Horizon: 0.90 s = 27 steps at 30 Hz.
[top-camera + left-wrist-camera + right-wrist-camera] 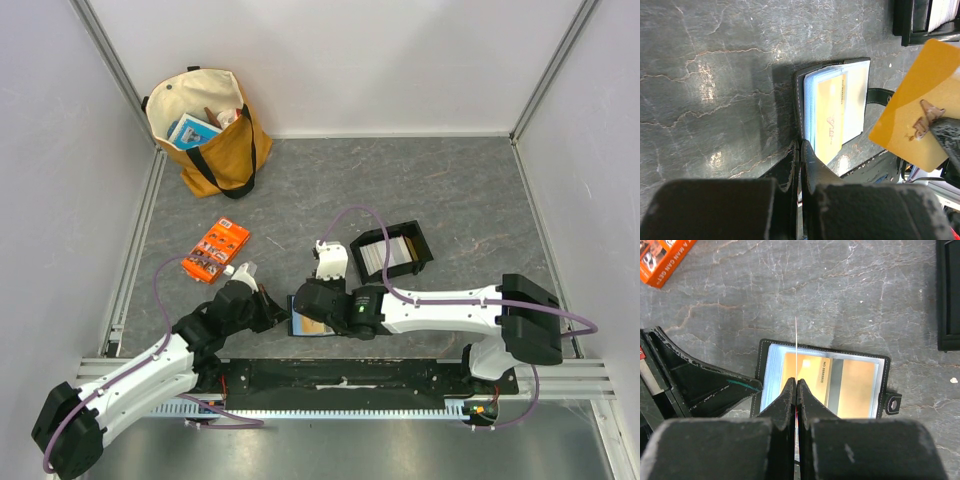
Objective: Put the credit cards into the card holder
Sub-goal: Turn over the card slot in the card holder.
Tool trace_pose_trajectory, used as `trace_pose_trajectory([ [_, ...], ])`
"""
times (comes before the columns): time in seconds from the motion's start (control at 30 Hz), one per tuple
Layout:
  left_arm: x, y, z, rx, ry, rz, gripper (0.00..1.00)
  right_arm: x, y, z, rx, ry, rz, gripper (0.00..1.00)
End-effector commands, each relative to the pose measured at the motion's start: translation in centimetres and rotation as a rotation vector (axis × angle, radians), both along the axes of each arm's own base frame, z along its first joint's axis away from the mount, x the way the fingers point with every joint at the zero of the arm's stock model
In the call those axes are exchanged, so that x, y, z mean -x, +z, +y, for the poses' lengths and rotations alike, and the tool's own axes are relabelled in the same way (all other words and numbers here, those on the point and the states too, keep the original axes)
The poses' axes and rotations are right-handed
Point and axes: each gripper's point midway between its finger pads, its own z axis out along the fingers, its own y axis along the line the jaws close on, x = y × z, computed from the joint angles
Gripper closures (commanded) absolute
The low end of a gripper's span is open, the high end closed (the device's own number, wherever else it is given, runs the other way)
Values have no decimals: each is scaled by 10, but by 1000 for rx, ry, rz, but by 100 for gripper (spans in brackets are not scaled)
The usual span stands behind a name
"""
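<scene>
The black card holder [765, 357] lies open on the stone-look table, and a tan-orange credit card [855, 385] with a grey stripe sits in its clear, blue-edged slots. My right gripper [797, 381] is shut on another credit card [917, 100], orange-faced, held on edge just above the open holder [799, 100]. My left gripper [801, 144] is shut with nothing between its fingers. Its tips rest at the holder's left edge, and its fingers [705, 385] show there in the right wrist view. From above, both grippers meet over the holder [305, 327].
A black shallow tray [382, 233] holding more pale cards [390, 255] stands just behind and right of the holder. An orange printed packet [216, 250] lies to the left. A tan tote bag [205, 130] stands in the far left corner. Grey walls close in the table.
</scene>
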Motion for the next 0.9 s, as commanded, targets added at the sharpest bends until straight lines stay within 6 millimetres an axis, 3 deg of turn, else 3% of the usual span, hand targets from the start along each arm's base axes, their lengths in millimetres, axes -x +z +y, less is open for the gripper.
trace_pose_trajectory([
  [0.0, -7, 15, -5, 24, 1, -39, 98, -2, -4, 16, -19, 32, 12, 100],
  [0.3, -6, 18, -6, 38, -2, -41, 98, 0, -19, 41, -27, 70, 46, 100],
  [0.87, -6, 16, -6, 39, 1, -40, 98, -1, -9, 45, -77, 64, 36, 100],
])
